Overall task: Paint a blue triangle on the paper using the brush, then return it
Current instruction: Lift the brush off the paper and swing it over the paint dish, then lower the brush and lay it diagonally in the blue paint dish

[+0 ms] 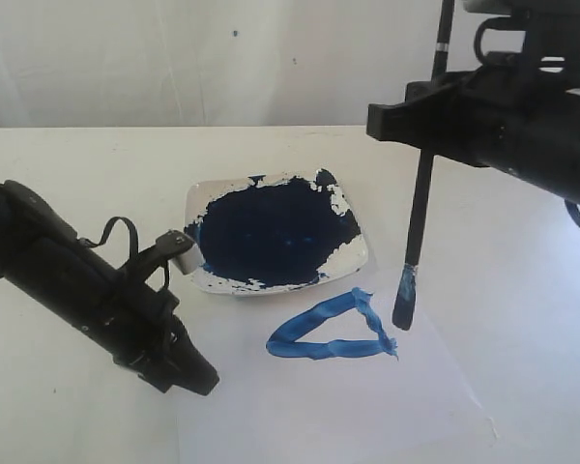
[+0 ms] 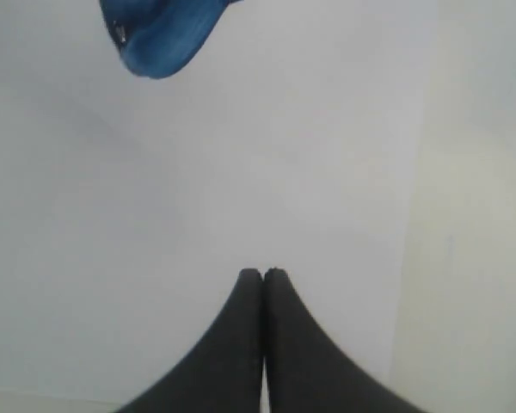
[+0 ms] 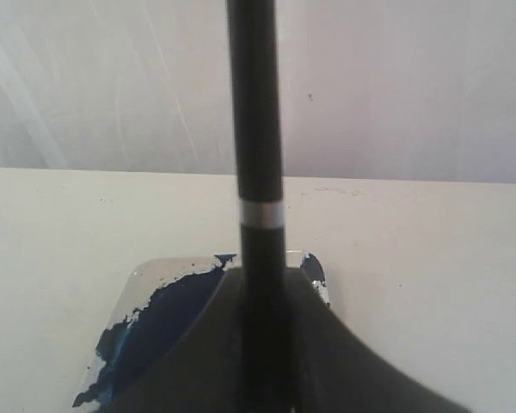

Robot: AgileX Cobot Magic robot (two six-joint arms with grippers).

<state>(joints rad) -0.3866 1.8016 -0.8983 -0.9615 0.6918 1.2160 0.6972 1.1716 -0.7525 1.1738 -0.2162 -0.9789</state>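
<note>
Right gripper [image 1: 396,116]: clamped on the black handle of the brush [image 1: 420,208], well above the table [image 1: 68,155]. In the right wrist view the jaws close on either side of the handle, just below its silver band [image 3: 262,213].

Brush: nearly upright, with the top leaning slightly toward the right of the exterior view. The bristle end [image 1: 404,295] points down and is coated in dark blue. It sits just beside the right corner of the triangle [image 1: 331,331]. Cannot tell whether the bristles touch the sheet.

Triangle: thick bright-blue outline with wobbly edges and all three sides joined. It lies on the paper [image 1: 367,416] just in front of the dish [image 1: 205,198].

Dish: square and white, holding a wide pool of dark navy paint, with smears on its rim. It stands behind the triangle, near the middle of the table.

Left gripper [image 1: 195,375]: jaws pressed together with nothing between them. It is angled down and low over the left part of the paper. In the left wrist view the two fingertips [image 2: 249,288] meet over the white sheet, with one blue corner of the triangle ahead of them. The paper's edge against the table is visible to one side.
</note>
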